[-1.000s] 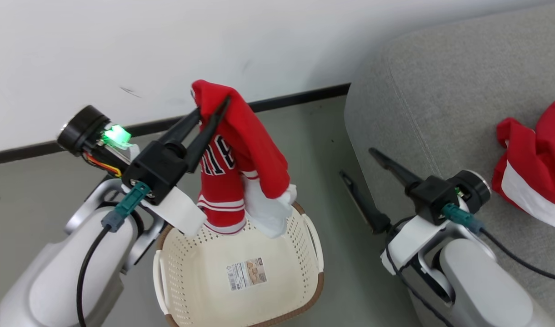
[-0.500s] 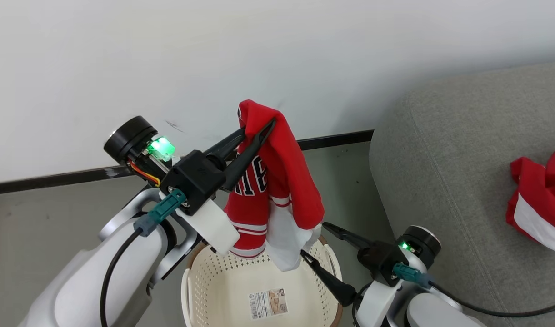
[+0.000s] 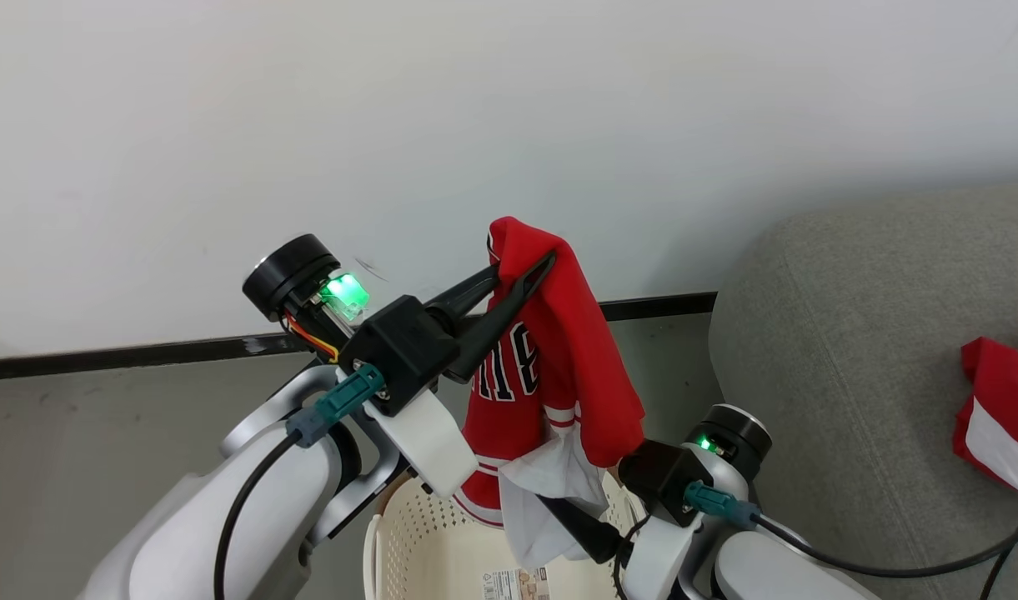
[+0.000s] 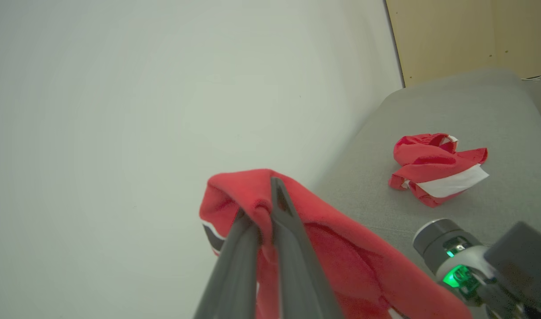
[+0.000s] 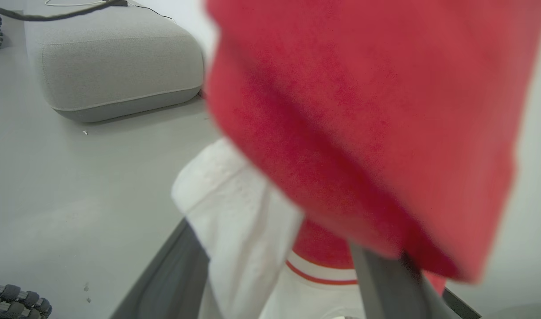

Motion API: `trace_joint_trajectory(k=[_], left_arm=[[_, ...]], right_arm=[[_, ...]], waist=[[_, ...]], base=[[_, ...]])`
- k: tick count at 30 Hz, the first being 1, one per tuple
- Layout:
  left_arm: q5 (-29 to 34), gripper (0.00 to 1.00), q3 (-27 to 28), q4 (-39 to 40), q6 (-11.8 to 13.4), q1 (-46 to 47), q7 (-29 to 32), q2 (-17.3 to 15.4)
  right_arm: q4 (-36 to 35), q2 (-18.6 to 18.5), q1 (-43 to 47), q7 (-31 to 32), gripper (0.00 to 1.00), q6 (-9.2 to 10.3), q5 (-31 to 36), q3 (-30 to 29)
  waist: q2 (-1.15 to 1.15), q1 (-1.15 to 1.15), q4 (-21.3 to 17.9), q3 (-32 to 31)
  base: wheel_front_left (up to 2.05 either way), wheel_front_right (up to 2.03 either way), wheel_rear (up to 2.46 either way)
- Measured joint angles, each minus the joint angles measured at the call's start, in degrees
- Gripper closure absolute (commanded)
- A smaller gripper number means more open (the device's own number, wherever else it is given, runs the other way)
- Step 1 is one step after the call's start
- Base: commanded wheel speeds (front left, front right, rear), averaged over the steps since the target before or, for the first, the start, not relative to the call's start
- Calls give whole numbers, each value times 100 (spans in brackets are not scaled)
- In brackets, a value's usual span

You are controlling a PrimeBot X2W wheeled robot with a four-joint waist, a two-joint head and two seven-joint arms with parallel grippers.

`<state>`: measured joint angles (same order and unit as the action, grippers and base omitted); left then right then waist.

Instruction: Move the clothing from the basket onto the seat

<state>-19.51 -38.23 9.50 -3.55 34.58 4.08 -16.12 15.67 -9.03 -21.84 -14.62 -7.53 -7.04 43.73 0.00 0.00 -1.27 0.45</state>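
Left claw point(image 3: 521, 267) grips the red garment point(image 3: 575, 350), its black lettering too folded to read; right claw point(image 5: 270, 266) gapes around the hem at five o'clock, above the basket point(image 3: 408, 542) with its illegible sticker point(image 3: 517, 585).

- A plain white wall point(image 3: 509, 125) stands behind everything, evenly lit.
- A black skirting strip point(image 3: 142, 357) runs along the wall's foot.
- Below the wall lies a smooth grey floor point(image 3: 75, 442).
- The grey seat point(image 3: 850, 333) stands against the wall, towards its right.
- A pale wooden panel point(image 4: 469, 35) adjoins the wall's right end.
- Well out from the wall, a grey upholstered block point(image 5: 115, 66) sits on the floor.
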Motion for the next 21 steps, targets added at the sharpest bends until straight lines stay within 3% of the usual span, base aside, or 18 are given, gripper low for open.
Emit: trace_joint_trajectory(k=[4,6,8,10,21], left_arm=[[-37,100,-35,71,-19,-5,48,36],[-104,100,-38,88,-19,-11,92,56],[-148,100,-36,98,-18,-35,97,79],[-187,100,-30,103,-12,-113,119,115],[-525,100,257,-33,249,-606,146,127]], right_arm=[[-37,58,-11,0,1,0,3,-80],[-55,83,-4,0,51,0,12,-166],[-81,99,-1,0,65,0,70,-278],[-123,112,35,0,98,0,124,-391],[-486,-27,388,0,100,-1,361,-1059]], waist=[[0,0,95,-87],[0,0,141,-122],[0,0,183,-153],[0,0,221,-179],[0,0,243,-220]], base=[[0,0,0],[0,0,0],[0,0,0],[0,0,0],[0,0,0]])
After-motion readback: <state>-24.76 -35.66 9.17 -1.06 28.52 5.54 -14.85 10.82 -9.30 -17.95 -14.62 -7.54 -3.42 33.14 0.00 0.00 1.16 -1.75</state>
